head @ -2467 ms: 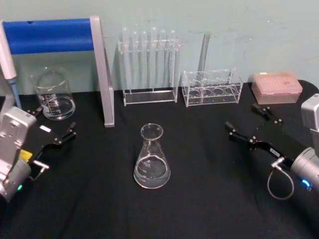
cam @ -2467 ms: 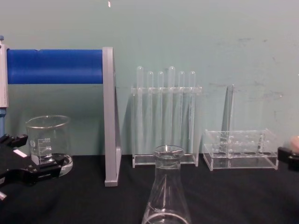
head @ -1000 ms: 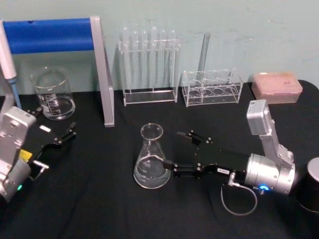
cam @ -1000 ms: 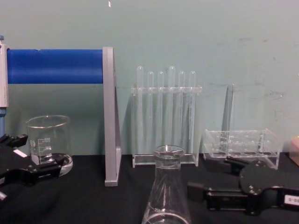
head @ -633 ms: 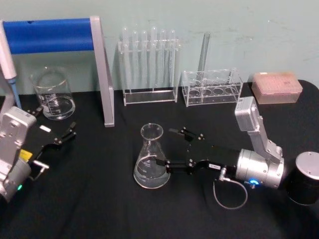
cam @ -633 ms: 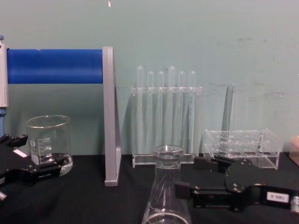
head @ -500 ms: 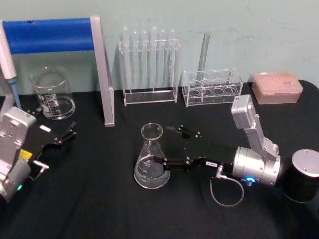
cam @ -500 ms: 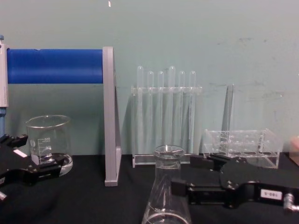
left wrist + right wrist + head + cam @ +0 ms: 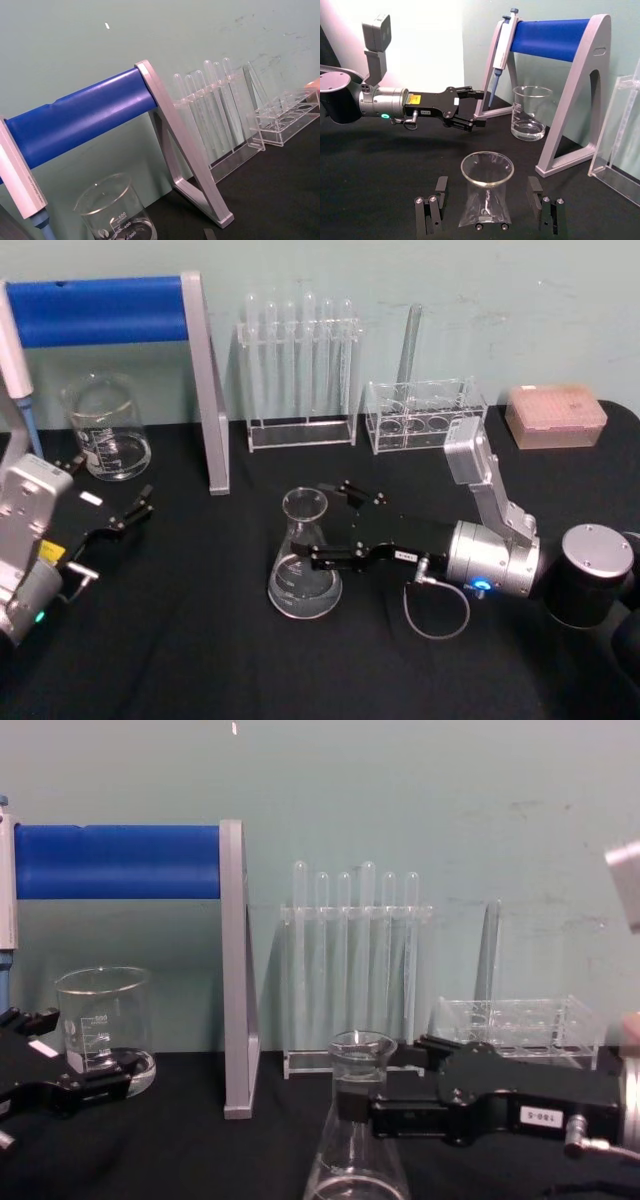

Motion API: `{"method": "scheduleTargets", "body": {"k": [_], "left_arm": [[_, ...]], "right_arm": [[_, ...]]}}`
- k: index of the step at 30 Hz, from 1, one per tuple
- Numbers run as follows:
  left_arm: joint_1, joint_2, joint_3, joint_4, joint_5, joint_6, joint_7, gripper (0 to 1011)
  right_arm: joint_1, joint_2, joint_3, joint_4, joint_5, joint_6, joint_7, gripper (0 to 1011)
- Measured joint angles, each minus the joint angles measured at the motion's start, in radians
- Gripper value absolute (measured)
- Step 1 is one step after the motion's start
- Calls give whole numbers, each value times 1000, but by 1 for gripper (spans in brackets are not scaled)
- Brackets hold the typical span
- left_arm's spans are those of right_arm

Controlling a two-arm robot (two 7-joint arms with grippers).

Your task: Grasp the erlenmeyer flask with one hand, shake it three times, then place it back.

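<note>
Black worktop [image 9: 180, 650] sits under a green wall [image 9: 500, 300]. Right in the middle, the erlenmeyer flask [image 9: 303, 585] stands up straight. The right end effector [image 9: 308, 523] reaches in flat from the right side. It is wide open, with its fingers [image 9: 434, 207] on both sides of the neck, not touching yet. I think it only needs to squeeze. The left end effector [image 9: 110, 485] rests open, far off by the beaker [image 9: 105, 430].

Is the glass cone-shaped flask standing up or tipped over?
Upright. The clear glass cone-shaped flask stands on its wide base on the black table, round mouth facing up.
</note>
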Motion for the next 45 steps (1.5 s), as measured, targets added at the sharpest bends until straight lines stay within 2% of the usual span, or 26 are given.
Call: {"method": "scheduleTargets", "body": {"k": [16,34,39,45], "left_arm": [[0,0,0,0,0,0,0,1001],[0,0,0,0,0,0,0,1001],[0,0,0,0,0,0,0,1001],[0,0,0,0,0,0,0,1001]], "right_arm": [[24,-24,-19,34,-5,-9,18,1000],[26,-26,-22,33,-13,-10,11,997],[25,-26,-22,33,-11,-10,12,912],[25,-26,-21,33,-10,-10,12,744]]}}
